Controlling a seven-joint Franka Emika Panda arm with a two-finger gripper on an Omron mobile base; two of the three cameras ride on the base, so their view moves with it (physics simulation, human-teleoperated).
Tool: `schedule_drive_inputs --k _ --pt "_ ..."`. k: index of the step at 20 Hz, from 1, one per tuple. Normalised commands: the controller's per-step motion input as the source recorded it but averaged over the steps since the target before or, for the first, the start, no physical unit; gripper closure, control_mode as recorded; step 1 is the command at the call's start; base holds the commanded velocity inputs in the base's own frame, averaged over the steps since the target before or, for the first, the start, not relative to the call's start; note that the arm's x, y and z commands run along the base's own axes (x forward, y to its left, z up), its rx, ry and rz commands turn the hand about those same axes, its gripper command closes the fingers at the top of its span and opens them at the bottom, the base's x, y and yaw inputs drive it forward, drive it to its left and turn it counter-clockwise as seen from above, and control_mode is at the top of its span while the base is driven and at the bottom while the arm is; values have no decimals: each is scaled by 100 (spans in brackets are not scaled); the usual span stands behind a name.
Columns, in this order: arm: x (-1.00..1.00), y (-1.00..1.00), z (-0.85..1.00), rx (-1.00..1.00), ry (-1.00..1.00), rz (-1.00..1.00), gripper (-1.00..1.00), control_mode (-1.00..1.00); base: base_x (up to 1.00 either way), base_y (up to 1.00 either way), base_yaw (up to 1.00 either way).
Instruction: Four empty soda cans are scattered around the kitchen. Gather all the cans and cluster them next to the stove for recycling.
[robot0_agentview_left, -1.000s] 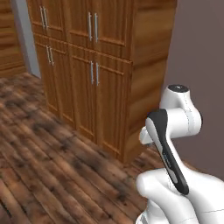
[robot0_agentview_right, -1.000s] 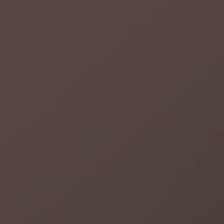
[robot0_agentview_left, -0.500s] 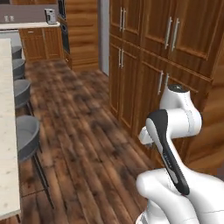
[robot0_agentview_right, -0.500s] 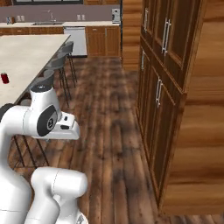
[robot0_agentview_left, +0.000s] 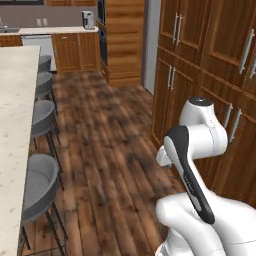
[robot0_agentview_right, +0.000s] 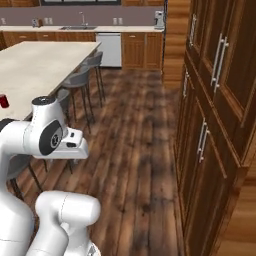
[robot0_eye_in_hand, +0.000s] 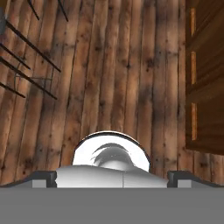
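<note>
The claw was seen pointed straight down at the wooden floor, its two dark fingertips spread fully apart, released, nothing grasped between them. Tall wooden cupboards were noted close by on the claw's right. One red soda can was seen standing on the pale island counter, well away to the claw's left and slightly below its level. Grey stools were lined along that counter, between it and the claw. A coffee machine was noted on the far counter.
</note>
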Motion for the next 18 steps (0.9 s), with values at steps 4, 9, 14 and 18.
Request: schedule_drive_inputs --k 4,9,14,18 --pt "0 0 0 0 0 0 -100 100 100 -54 7" --pt "0 0 0 0 0 0 -100 100 95 -28 3" --pt "0 0 0 0 0 0 -100 100 73 0 2" --pt "0 0 0 0 0 0 -100 100 91 0 15"
